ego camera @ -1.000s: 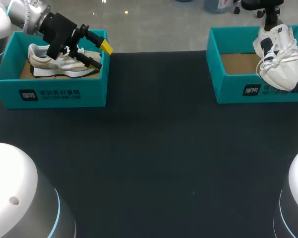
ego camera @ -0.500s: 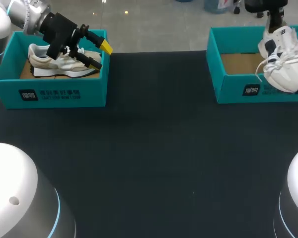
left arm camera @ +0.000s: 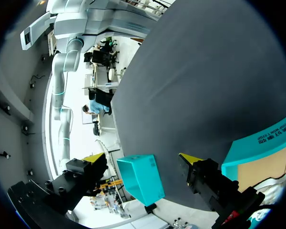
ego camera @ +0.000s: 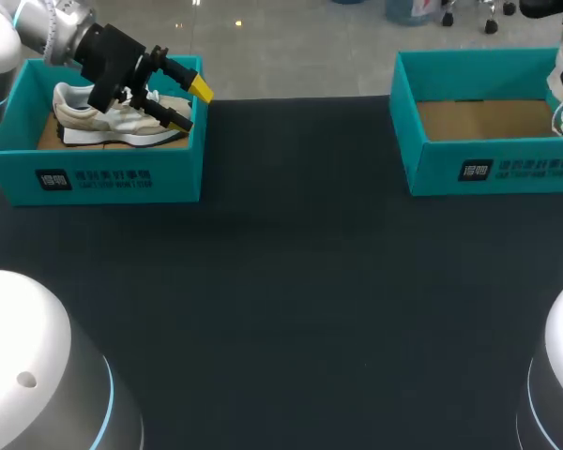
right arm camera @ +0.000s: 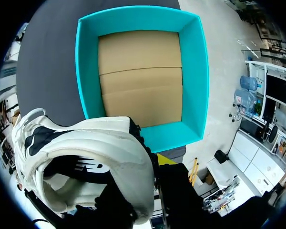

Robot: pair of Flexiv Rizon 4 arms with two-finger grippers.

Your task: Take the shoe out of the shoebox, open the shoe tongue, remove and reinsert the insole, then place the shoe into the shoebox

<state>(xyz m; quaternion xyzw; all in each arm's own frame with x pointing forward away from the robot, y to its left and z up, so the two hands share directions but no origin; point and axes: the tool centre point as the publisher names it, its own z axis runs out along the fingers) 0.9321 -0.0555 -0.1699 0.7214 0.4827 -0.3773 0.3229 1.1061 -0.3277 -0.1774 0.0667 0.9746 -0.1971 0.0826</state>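
Right pincer (right arm camera: 152, 157): clenched on collar of white laced sneaker (right arm camera: 100, 148), in air beside teal cardboard shoebox (right arm camera: 81, 71).
Left pincer (ego camera: 190, 103): released.
Risk: swinging, slipping from thin rim hold, dropping past bench's right edge.

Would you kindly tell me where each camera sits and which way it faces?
Head view: above and behind, facing down on the dark table; shows the left gripper over the beige sneaker in the left teal cardboard shoebox.
Left wrist view: on that wrist, facing across the table toward the right teal shoebox; shows its open yellow-tipped fingers.
Right wrist view: on that wrist, facing down into that empty box; shows one yellow-tipped finger beside the white sneaker.
Shared: all three show the right shoebox.
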